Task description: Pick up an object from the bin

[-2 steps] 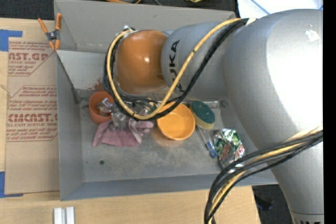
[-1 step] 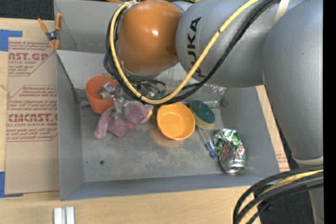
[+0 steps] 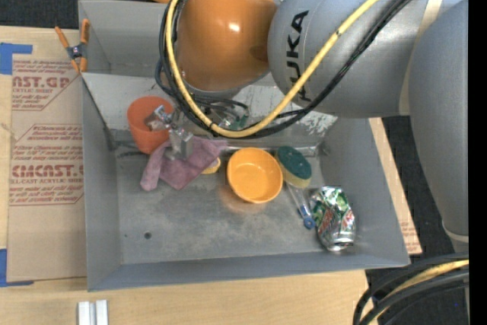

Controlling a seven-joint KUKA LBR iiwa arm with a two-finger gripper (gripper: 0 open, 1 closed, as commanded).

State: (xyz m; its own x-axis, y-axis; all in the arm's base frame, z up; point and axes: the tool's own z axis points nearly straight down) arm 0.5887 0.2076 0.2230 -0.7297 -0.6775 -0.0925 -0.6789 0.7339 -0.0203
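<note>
The pincer (image 3: 179,144) is seen low in the left half of the bin (image 3: 199,231), hung under the orange wrist cover (image 3: 222,33) of the arm (image 3: 358,34), which is brought in from the right. Whether it is released or clenched cannot be told, as its tip is set against crumpled fabric and partly hidden by the wrist and its looped cables. It is placed over the upper edge of a mauve cloth (image 3: 181,170), which is spread loosely on the floor left of centre, with one narrow end trailing down to the left. Contact with the cloth seems likely but is not settled by the view.

Just left of the pincer an orange cup (image 3: 146,122) is found, close against the back-left slope of the bin and touching or nearly touching the cloth's upper corner. Little room is left on that side. To the right of the cloth an orange bowl (image 3: 254,176) is set upright, mouth up, just beside the cloth's right edge. A dark green round thing (image 3: 294,164) is lodged against the bowl's right side. Further right and nearer the front, a crushed can (image 3: 333,218) is laid close to the right wall, with a blue pen-like stick (image 3: 304,211) beside it.

Bare floor is left along the front of the bin, below the cloth and bowl, and in the front-left corner. The back is largely covered by the arm.
</note>
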